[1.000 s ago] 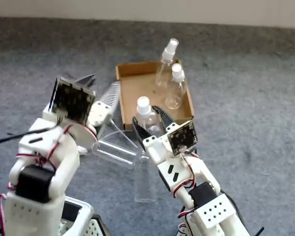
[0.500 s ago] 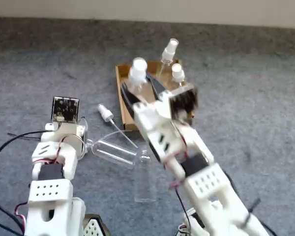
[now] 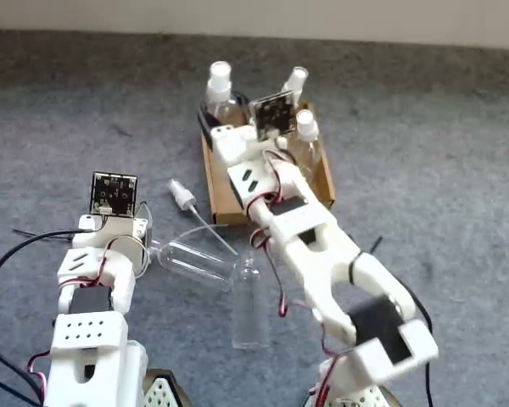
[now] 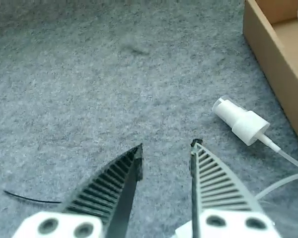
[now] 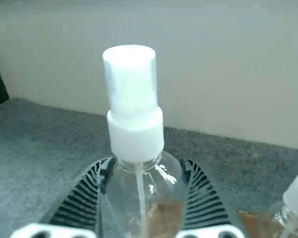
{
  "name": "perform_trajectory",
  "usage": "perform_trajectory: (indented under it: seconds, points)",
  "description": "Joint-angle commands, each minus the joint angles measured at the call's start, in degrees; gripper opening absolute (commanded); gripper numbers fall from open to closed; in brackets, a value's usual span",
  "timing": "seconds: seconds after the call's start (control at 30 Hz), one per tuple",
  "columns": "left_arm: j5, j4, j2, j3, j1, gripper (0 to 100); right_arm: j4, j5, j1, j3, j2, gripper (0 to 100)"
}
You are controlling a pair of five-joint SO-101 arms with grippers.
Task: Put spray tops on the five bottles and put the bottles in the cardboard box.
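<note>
Swung forward from the near rim, the right pincer (image 5: 141, 173) is clamped on an upright capped bottle (image 5: 134, 114) over the cardboard box's (image 3: 212, 182) far corner; I'd guess release comes next. Just beside it, two capped bottles (image 3: 301, 148) stand inside. The withdrawn left pincer (image 4: 166, 148) hangs apart, a loose spray top (image 4: 241, 124) just ahead and two uncapped bottles (image 3: 191, 259) beside its arm on the desk (image 3: 424, 195).

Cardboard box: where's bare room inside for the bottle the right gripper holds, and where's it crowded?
The cardboard box has bare floor along its left wall. Its right side is crowded: two capped bottles sit there. The right gripper holds its bottle at the far left corner.
</note>
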Motion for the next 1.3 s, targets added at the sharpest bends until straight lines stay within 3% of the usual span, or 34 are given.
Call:
perform_trajectory:
  seconds: [0.0,0.17,0.53,0.9,1.07,1.27]
  points:
    - [0.2,-1.3,-0.6,-0.2,-0.2,15,-2.2,-5.4,2.3,-7.7,3.8,0.4]
    - [0.1,-1.4,-0.5,-0.2,-0.2,15,-2.3,-6.9,2.4,-12.6,10.2,0.4]
    - [0.1,-1.4,-0.3,-0.2,-0.1,15,-13.8,-6.4,2.5,-13.8,20.8,0.4]
    - [0.1,-1.4,-0.2,-0.2,-0.1,15,-13.8,-6.4,2.2,-13.8,21.8,0.7]
    - [0.1,-1.4,-0.2,-0.1,-0.1,15,-14.2,-0.6,1.7,-13.8,23.1,0.7]
    - [0.1,-1.4,-0.2,-0.1,-0.1,15,-14.2,0.4,0.4,-14.0,24.0,0.7]
